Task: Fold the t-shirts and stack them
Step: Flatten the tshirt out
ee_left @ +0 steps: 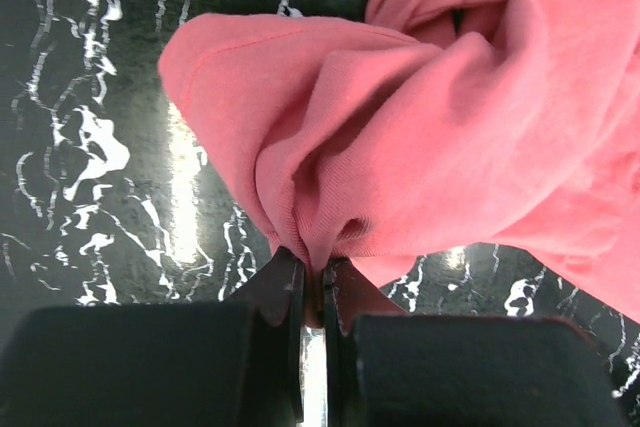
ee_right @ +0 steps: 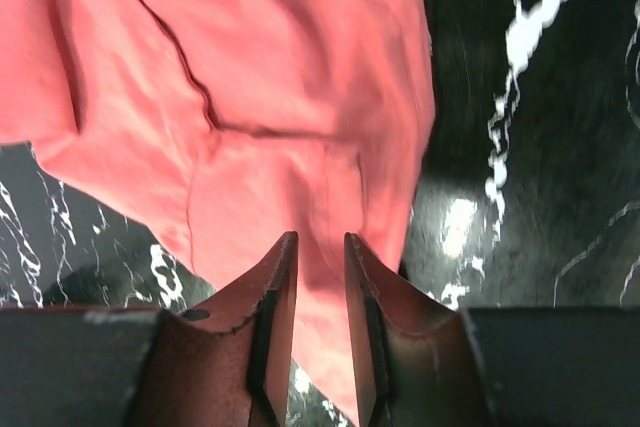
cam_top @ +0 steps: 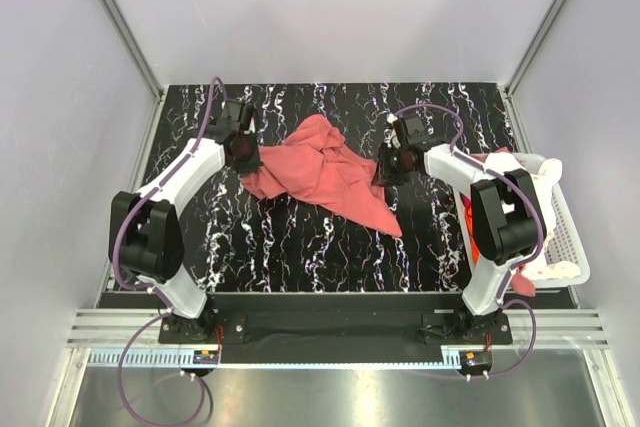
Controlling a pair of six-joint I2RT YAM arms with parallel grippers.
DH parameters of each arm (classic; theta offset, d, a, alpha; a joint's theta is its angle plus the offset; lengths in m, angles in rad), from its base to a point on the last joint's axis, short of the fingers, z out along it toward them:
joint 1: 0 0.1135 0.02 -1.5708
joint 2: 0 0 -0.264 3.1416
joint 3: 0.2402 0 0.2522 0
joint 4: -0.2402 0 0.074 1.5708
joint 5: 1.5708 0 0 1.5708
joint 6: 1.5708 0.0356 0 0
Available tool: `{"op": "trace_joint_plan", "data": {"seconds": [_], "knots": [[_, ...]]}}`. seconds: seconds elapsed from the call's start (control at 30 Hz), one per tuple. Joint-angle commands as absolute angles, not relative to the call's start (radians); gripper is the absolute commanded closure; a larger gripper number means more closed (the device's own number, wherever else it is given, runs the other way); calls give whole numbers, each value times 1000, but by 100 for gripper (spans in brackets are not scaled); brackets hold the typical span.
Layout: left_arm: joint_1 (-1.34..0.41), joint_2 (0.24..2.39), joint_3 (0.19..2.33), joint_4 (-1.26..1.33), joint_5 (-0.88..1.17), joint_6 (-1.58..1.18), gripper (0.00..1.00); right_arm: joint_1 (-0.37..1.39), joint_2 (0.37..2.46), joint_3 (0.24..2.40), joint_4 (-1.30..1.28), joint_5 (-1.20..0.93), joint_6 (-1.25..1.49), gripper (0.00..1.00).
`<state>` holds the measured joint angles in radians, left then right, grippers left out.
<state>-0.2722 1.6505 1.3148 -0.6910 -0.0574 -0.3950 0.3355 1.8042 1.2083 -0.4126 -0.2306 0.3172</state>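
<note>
The large salmon-pink cloth t-shirt lies crumpled in the middle of the black, white-veined desk. In the overhead view its long axis runs from about 10 o'clock to 4 o'clock. The left tool is clamped tight on a bunched fold at the shirt's 9 o'clock edge. The right tool stands partly open at the 3 o'clock edge, with cloth showing in the gap, apparently ungripped. The loose tail toward 4 o'clock lies nearer the right arm, so spreading the shirt likely needs that arm's pinch there.

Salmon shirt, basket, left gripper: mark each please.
salmon shirt (cam_top: 320, 172): top view, middle of crumpled cloth.
basket (cam_top: 568, 237): top view, right slatted wall.
left gripper (ee_left: 313, 272): left wrist view, between fingertips pinching cloth.
</note>
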Motion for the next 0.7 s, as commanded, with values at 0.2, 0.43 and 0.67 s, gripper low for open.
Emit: {"op": "trace_joint_plan", "data": {"seconds": [0.2,0.43,0.67], "knots": [[-247,1644,1296,-652,-69,-379,100,364,1836,1204,-376,-275,284,51],[-245,1643,1293,-649,-57,-379,100,362,1858,1296,-379,-149,235,66],[-247,1637,1298,-650,-51,-368,100,364,1881,1353,-408,-110,178,67]]}}
